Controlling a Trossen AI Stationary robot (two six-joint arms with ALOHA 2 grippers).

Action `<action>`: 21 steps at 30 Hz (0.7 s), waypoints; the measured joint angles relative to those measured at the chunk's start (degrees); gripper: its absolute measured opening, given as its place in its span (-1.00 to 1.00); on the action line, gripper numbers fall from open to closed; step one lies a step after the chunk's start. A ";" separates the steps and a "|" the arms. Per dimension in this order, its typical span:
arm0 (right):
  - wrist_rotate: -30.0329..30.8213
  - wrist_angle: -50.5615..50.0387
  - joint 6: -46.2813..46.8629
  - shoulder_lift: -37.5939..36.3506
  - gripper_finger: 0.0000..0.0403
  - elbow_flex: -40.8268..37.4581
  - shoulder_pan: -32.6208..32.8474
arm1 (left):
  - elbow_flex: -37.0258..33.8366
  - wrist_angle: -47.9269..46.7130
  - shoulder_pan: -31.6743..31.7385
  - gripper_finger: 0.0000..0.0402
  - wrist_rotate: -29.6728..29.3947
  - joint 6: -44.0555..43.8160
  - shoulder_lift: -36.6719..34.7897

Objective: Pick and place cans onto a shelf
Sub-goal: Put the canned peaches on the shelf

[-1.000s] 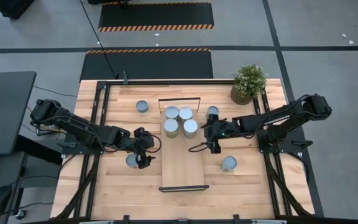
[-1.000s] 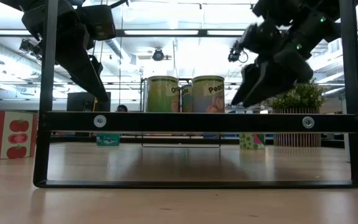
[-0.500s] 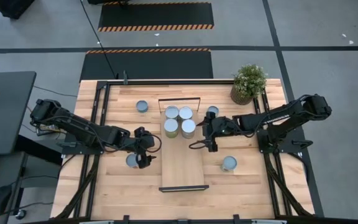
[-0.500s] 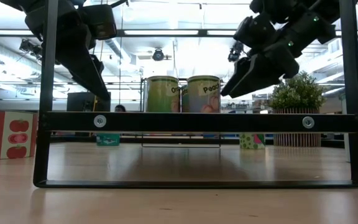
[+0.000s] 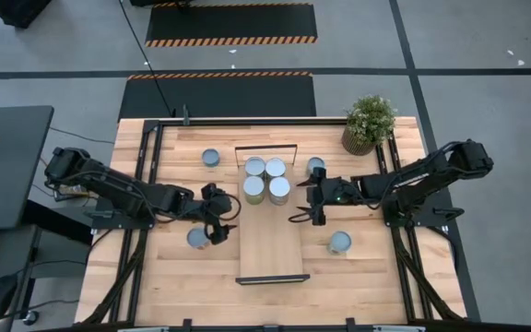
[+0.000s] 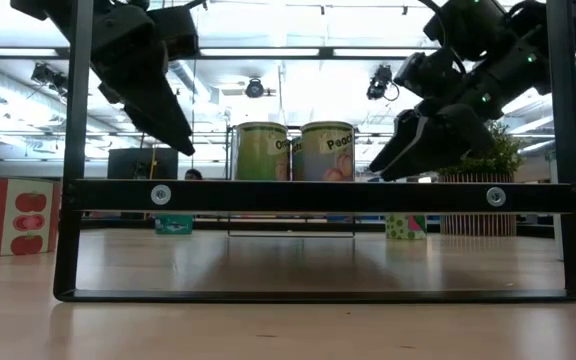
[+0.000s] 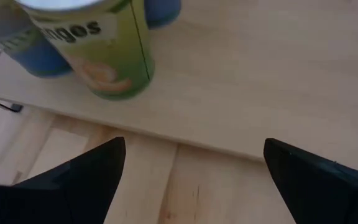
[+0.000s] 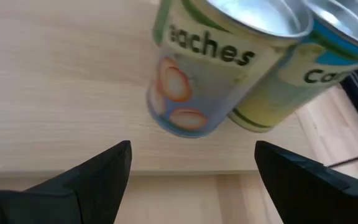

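The light-wood shelf (image 5: 270, 242) stands in the middle of the table on black end frames. Several cans stand upright on their bases in a cluster at its far end, among them a green one (image 5: 254, 189) and a peaches can (image 5: 281, 190). Loose cans stand on the table at the left (image 5: 196, 239), the right (image 5: 339, 243), the far left (image 5: 211, 158) and the far right (image 5: 316, 166). My left gripper (image 5: 223, 220) is open and empty above the shelf's left edge. My right gripper (image 5: 308, 204) is open and empty just right of the peaches can (image 8: 204, 68).
A potted green plant (image 5: 369, 123) stands at the table's far right corner. Black rails run along the table's left and right sides. The near half of the shelf board (image 7: 266, 68) is bare wood.
My right gripper has drawn back from the peaches can toward the table's right edge, after rising a little; the can has shifted slightly left and stays upright on the shelf. My left gripper has moved up and toward the shelf's left edge.
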 joint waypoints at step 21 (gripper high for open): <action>0.58 13.15 -4.13 -4.18 0.73 -3.17 -1.53 | 0.00 -0.02 1.22 0.94 1.07 -2.40 0.04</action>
